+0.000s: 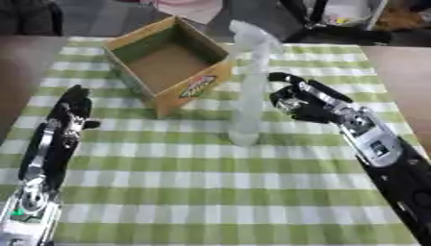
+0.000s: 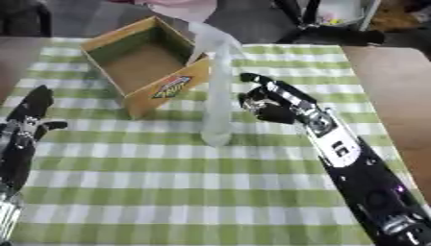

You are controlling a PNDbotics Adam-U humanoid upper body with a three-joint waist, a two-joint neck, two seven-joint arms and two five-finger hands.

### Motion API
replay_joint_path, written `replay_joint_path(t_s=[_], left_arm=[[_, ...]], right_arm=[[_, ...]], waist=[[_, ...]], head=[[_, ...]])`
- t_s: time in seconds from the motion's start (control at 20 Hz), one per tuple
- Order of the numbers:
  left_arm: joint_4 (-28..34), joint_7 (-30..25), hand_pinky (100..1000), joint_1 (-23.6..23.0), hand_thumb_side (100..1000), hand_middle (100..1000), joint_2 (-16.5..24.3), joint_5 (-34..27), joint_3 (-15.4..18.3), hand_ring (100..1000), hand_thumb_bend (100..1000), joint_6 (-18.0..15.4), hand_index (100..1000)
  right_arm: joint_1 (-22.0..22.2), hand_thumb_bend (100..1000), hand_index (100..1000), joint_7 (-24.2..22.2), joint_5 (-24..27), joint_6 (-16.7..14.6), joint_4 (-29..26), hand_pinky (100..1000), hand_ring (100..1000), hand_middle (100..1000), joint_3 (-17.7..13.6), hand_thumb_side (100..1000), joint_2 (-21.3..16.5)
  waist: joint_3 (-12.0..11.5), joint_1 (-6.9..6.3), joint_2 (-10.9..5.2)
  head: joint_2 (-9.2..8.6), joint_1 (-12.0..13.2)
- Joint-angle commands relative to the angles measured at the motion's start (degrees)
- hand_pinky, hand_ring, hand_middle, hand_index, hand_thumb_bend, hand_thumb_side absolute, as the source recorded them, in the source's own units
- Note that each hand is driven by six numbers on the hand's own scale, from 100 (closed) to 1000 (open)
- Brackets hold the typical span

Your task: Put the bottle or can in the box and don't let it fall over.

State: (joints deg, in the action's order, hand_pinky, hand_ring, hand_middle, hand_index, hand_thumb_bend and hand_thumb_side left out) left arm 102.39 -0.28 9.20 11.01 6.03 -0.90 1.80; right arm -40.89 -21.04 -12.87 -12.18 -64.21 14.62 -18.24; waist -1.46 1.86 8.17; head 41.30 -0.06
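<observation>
We see a tall clear bottle [image 1: 250, 86] standing upright on the green-checked cloth [image 1: 210, 192] of the counter, just right of the open cardboard box [image 1: 168, 62], which sits empty. We judge the step in hand is the approach to grasp.

The right hand [image 1: 305, 102] sits just beside the bottle on its right, at about mid-height, with its fingers [image 1: 286, 79] partly curled and holding nothing; there is a visible gap between them and the bottle, no contact as far as we can tell. The left hand [image 1: 69, 113] rests idle at the left of the counter, fingers straight, well apart from the bottle.

To do this well, we'd close in sideways around the body at mid-height, not near the narrow top, as the bottle is tall and slim and likely to tip if bumped. Thumb and fingers should wrap opposite sides before any lift. Then lift straight up, clear the near wall of the box, and lower it upright onto the box floor before releasing.
</observation>
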Motion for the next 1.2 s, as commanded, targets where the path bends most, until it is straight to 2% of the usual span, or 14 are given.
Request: replay_joint_path(t_s=[0.05,1.2], left_arm=[[0.95,-0.18,731,0.73,842,1000,0.16,-0.36,-0.11,1000,433,-0.09,908],[1.02,-0.17,730,0.85,840,1000,0.15,-0.3,-0.08,1000,438,-0.07,907]], right_arm=[[-1.02,100,1000,-0.53,-0.77,-0.57,-1.84,859,809,968,0.25,655,-0.54],[-0.87,100,1000,-3.5,-0.9,-1.57,-5.6,860,810,967,3.35,665,-0.12]], waist=[[-0.04,-0.06,-0.82],[0.04,-0.2,-0.69]], head=[[0.4,0.12],[0.56,0.18]])
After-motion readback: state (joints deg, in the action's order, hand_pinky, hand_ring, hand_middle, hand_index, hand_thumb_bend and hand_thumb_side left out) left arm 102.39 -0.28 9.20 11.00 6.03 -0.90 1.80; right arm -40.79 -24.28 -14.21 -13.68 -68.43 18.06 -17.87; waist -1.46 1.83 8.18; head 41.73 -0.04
